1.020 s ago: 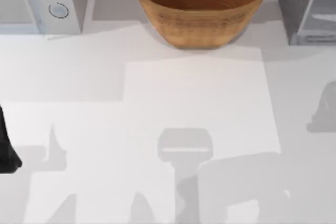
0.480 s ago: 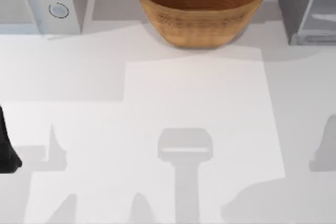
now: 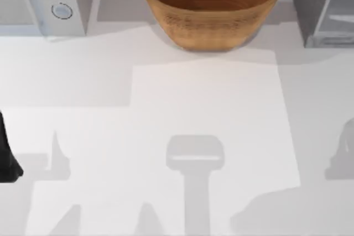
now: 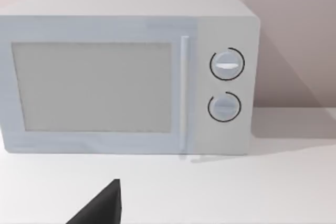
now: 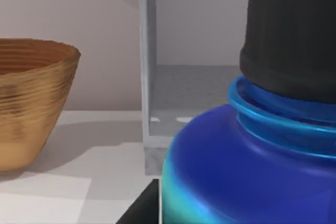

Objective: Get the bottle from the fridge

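the bottle (image 5: 252, 166) sits close against the right wrist camera, outside the fridge (image 5: 194, 87); whether the right arm's fingers grasp it cannot be told. judged best: draw it clear steadily, avoiding the wicker bowl (image 3: 211, 5). the left arm (image 3: 6, 156) idles at table's left edge.

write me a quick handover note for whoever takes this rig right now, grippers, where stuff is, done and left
Left arm: parked at the table's left edge, facing the microwave.
Right gripper: the bottle sits right up against the right wrist camera, likely in its grip; the fingers can't be judged.
Fridge: back right corner, open, its inside visible behind the bottle.
Bowl: back centre.
Done: bottle seems out of the fridge.
Left: draw it clear and set it down, perhaps on the table.
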